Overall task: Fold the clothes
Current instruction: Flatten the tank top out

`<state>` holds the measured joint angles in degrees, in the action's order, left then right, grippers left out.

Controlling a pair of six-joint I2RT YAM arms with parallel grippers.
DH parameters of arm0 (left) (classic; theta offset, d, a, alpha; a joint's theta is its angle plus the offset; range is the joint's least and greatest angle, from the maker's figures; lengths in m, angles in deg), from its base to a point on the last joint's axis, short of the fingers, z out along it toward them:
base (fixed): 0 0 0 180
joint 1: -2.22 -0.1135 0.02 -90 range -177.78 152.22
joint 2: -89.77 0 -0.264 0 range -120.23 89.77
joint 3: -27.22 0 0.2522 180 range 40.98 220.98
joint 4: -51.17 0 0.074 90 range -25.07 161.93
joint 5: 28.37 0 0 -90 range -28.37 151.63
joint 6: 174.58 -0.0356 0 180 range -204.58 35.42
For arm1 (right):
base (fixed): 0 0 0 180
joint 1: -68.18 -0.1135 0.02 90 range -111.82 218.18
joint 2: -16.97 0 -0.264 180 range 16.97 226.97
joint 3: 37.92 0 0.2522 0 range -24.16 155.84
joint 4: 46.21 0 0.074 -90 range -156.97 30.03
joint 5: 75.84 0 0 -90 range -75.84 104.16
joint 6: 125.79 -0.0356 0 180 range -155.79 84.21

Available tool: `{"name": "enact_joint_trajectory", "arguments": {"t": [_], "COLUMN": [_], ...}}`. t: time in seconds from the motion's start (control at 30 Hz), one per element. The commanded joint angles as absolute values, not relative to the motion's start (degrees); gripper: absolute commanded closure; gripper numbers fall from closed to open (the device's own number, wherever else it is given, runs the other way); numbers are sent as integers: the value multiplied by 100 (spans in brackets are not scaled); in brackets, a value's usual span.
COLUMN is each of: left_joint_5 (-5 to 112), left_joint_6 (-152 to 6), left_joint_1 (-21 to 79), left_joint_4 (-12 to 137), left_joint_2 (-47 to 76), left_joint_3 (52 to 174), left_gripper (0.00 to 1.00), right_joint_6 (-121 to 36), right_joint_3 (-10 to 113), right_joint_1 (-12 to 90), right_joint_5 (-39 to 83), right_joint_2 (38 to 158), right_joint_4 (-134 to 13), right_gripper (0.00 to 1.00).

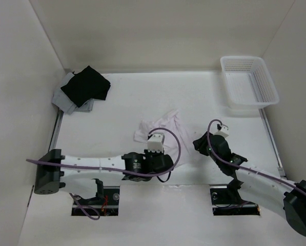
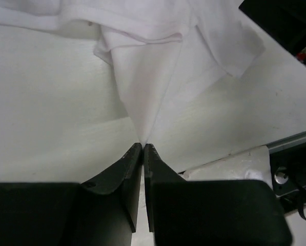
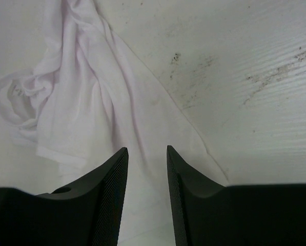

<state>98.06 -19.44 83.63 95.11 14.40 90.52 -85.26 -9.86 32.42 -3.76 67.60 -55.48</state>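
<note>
On the table [image 1: 117, 102], left claw [image 2: 143, 145] pinches a corner of the white garment [image 2: 158, 77]; right claw [image 3: 146, 149] hangs parted over it.

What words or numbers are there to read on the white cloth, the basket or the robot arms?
No text here can be read.
On the white garment: plain, no print showing.
On the basket: no label showing.
On the left arm's black joint: a faint pale mark, too small to read.
</note>
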Motion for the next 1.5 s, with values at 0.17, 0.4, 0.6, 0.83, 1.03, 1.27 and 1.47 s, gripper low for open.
{"name": "enact_joint_trajectory", "arguments": {"t": [0.17,0.4,0.6,0.83,1.03,1.27,1.47], "left_joint_5": [9899,9759,9565,9451,9257,9161,9082], "left_joint_6": [-804,-1180,-1628,-1971,-2121,-2156,-2200], "left_joint_1": [8269,7240,7012,6722,6546,6502,6405], "left_joint_4": [10837,10072,9307,8850,8796,8673,8673], "left_joint_2": [2840,4547,4696,5503,5856,5980,6024], "left_joint_3": [8196,7254,6744,6191,6005,5855,5847], "left_gripper": [95,96,95,95,95,95,95], "right_joint_6": [-8527,-8228,-8079,-7816,-7709,-7920,-8070], "right_joint_3": [-852,8,860,1809,2092,2189,2110], "right_joint_1": [2658,1314,119,-603,-551,-577,-577], "right_joint_5": [-351,-500,-562,-588,-710,-896,-914], "right_joint_2": [6489,6109,7258,8849,9553,9897,10082], "right_joint_4": [-5450,-7067,-7807,-8079,-8483,-8914,-8862], "right_gripper": [58,88,95,74,75,69,65]}}
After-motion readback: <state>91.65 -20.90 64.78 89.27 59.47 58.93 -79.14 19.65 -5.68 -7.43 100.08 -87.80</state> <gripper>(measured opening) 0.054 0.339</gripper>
